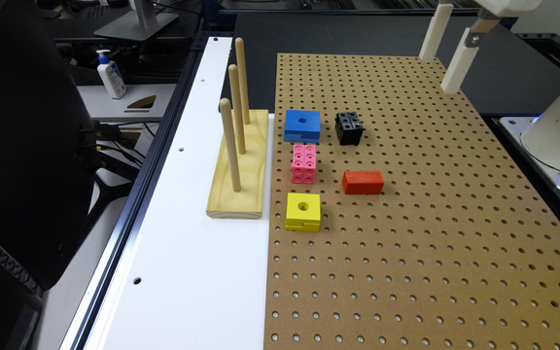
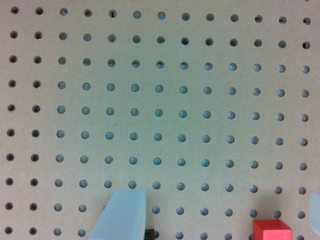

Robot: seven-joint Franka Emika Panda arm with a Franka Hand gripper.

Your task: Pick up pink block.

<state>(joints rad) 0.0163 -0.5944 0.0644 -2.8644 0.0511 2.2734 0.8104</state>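
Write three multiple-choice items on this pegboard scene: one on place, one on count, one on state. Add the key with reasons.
1. The pink block lies between which two things?
A. the blue block and the yellow block
B. the black block and the red block
C. two wooden pegs

2. How many pegs stand on the wooden base?
A. two
B. three
C. five

3. What state is the gripper in?
A. shut on the pink block
B. shut on the red block
C. open, holding nothing

Key:
1 A, blue beyond it and yellow nearer in the exterior view.
2 B, three upright dowels in a row.
3 C, its fingers stand apart above the pegboard, far from the blocks.
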